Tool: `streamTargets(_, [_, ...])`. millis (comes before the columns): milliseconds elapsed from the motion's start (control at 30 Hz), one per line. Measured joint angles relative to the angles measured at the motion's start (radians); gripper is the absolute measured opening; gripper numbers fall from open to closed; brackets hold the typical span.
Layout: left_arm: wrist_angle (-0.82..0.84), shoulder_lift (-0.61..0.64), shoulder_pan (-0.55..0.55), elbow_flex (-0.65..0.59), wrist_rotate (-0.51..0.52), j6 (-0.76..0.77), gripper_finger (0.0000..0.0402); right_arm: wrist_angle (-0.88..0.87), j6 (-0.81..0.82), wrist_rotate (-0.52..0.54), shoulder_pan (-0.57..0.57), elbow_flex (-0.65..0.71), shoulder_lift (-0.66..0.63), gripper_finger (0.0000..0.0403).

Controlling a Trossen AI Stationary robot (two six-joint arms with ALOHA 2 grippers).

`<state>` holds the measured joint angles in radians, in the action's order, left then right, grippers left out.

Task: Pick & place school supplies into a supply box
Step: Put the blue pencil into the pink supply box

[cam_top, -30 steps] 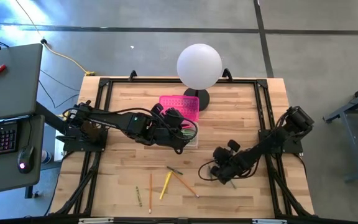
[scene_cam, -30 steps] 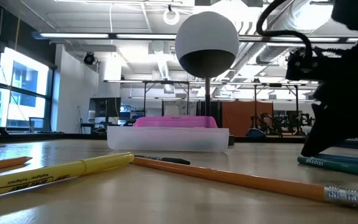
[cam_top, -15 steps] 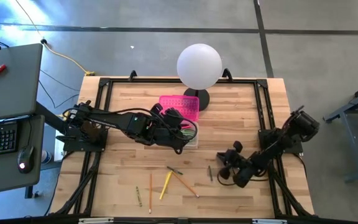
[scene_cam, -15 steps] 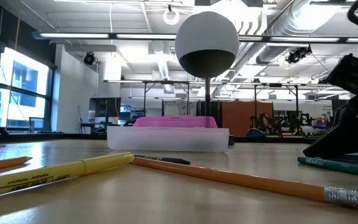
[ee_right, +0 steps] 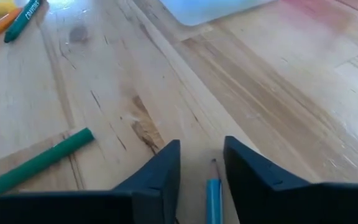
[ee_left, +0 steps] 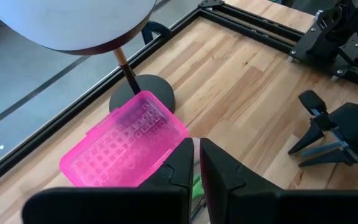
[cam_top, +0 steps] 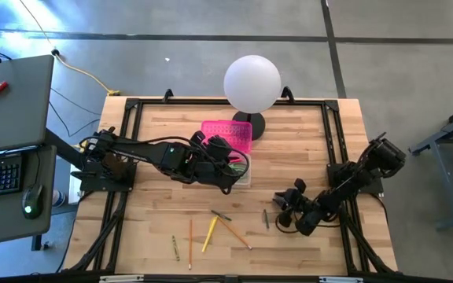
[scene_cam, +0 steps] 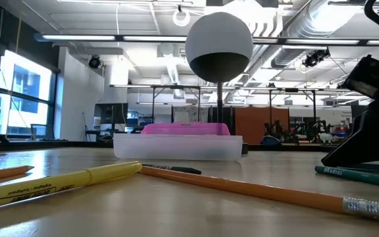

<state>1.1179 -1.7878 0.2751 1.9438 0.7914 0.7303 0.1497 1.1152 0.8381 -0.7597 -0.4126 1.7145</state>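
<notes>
The supply box [cam_top: 232, 161] sits mid-table from above, under the left gripper [cam_top: 228, 167]; the right gripper [cam_top: 283, 206] rests right of the loose pencils [cam_top: 211, 232], nearer them than the left arm is. At table height, a green pencil [scene_cam: 355, 174] lies beside the right arm. The left fingers [ee_left: 219, 174] are nearly closed, holding nothing. The right fingers [ee_right: 160, 171] are parted around a blue pencil [ee_right: 214, 199], lengthwise between them, not clamped.

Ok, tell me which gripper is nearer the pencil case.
Left. The left gripper hangs right over the pencil case, while the right gripper sits apart, near the table's right front.
</notes>
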Motion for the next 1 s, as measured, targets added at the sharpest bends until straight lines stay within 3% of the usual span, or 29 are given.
streamTargets(1000, [0.008,-0.001,0.0,0.0,-0.019,0.001,0.006,-0.059,-0.021,0.029,0.0,0.002,0.001,0.0088])
